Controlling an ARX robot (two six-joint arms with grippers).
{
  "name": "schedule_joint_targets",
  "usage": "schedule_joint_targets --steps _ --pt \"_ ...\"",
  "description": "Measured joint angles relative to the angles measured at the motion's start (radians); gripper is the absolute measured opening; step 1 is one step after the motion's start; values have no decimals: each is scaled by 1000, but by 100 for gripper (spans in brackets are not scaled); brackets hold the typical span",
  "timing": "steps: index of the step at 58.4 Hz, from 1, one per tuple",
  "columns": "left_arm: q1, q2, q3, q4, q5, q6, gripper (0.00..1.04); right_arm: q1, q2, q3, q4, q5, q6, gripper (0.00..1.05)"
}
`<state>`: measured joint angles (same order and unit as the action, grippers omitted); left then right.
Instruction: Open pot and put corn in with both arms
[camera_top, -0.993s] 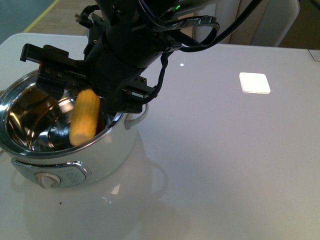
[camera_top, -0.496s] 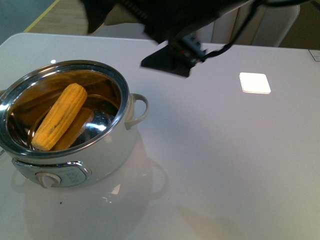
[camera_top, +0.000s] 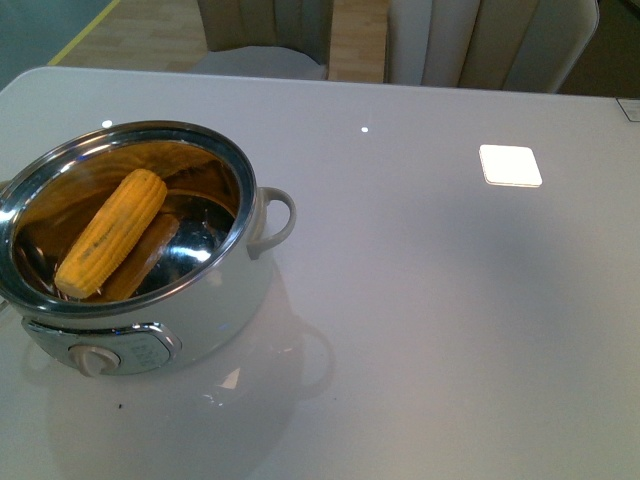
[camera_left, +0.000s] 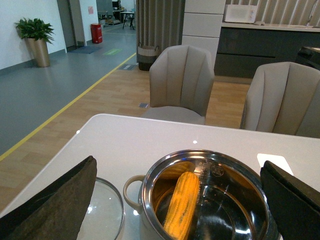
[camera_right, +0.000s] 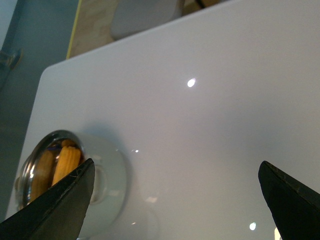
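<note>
The white pot (camera_top: 228, 300) stands uncovered at the table's left, and the corn (camera_top: 112, 233) lies slanted inside its steel bowl. Neither arm shows in the front view. In the left wrist view my left gripper (camera_left: 178, 165) hangs on the near side of the pot (camera_left: 210, 156), open wide, with nothing between its fingers; the corn (camera_left: 181, 205) is in front of it. My right gripper (camera_right: 176, 163) is also open and empty, held high over bare table, with the pot (camera_right: 112, 180) and corn (camera_right: 65, 162) off to one side.
A glass lid (camera_left: 105, 212) lies flat on the table beside the pot's loop handle. A small white square pad (camera_top: 510, 165) sits toward the table's far right. Beige chairs (camera_left: 182, 80) stand beyond the far edge.
Earlier a black arm hung over the pot with the corn at its jaws. The corn now lies in the bowl, and the arm has left the front view.
</note>
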<state>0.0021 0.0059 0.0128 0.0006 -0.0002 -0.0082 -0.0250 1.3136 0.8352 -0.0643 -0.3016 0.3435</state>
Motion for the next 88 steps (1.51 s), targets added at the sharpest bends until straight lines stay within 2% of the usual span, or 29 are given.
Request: schedule_joint_targets --steps 9,18,20,24,31,37,51,53,58,88 --pt "0 0 0 0 0 0 98 -161 -204 -95 -90 -66 -131 96" --pt "0 0 0 0 0 0 98 -183 -241 -109 -93 -74 -186 96" --pt "0 0 0 0 0 0 98 -173 -247 -144 -5 -25 -210 92" --pt "0 0 0 0 0 0 98 -149 -280 -283 311 105 -270 80" --pt "0 0 0 0 0 0 98 -122 -348 -441 604 163 -311 61" --pt "0 0 0 0 0 0 98 -99 -406 -513 654 184 -323 44" --pt "0 0 0 0 0 0 98 -48 -521 -643 656 237 -338 2" --pt "0 0 0 0 0 0 98 -12 -548 -662 650 291 -338 2" --pt "0 0 0 0 0 0 98 18 -591 -693 635 294 -339 2" --pt "0 0 0 0 0 0 98 21 -842 -793 486 301 -338 2"
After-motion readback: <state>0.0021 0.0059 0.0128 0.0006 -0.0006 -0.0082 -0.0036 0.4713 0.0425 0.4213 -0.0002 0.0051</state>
